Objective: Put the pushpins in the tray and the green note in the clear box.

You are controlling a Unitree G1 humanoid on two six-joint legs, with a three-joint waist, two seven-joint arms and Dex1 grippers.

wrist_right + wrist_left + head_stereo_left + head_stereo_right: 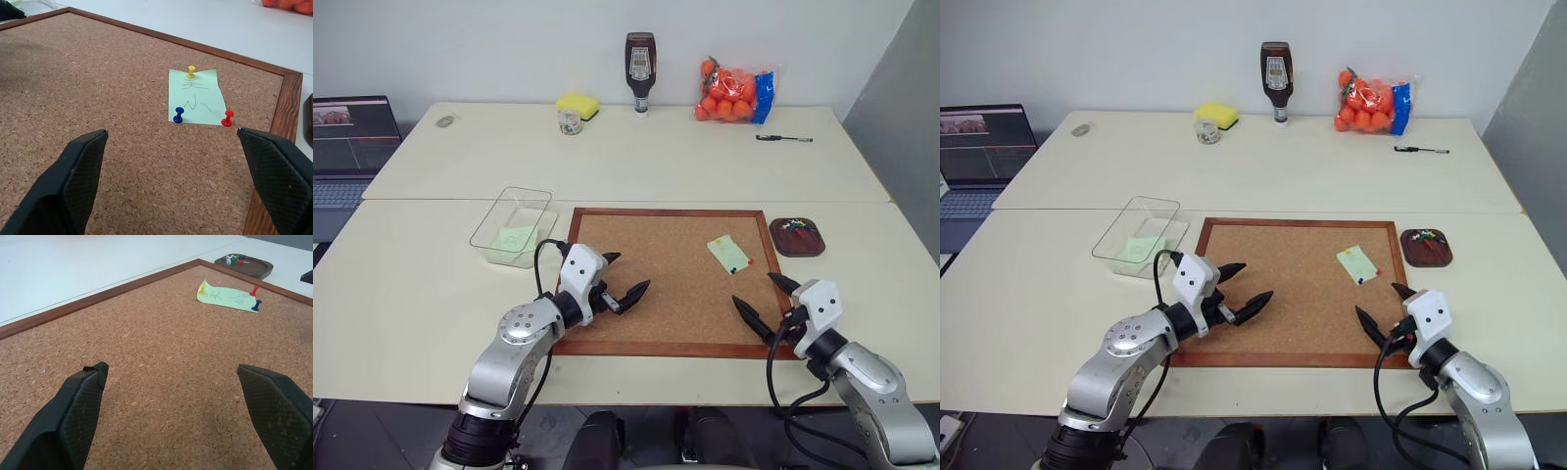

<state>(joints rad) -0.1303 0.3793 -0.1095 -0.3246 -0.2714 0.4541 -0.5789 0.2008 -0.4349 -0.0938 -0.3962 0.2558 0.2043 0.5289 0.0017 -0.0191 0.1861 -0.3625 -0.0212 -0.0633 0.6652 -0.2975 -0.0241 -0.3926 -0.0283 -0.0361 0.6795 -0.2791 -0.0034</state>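
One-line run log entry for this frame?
left gripper: open, empty, over corkboard | right gripper: open, empty | green note: held by yellow, blue, red pushpins | tray: holds pins | clear box: holds one note

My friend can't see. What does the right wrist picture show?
A green note is pinned to a corkboard by a yellow pin, a blue pin and a red pin. The right tool hangs open in front of it.
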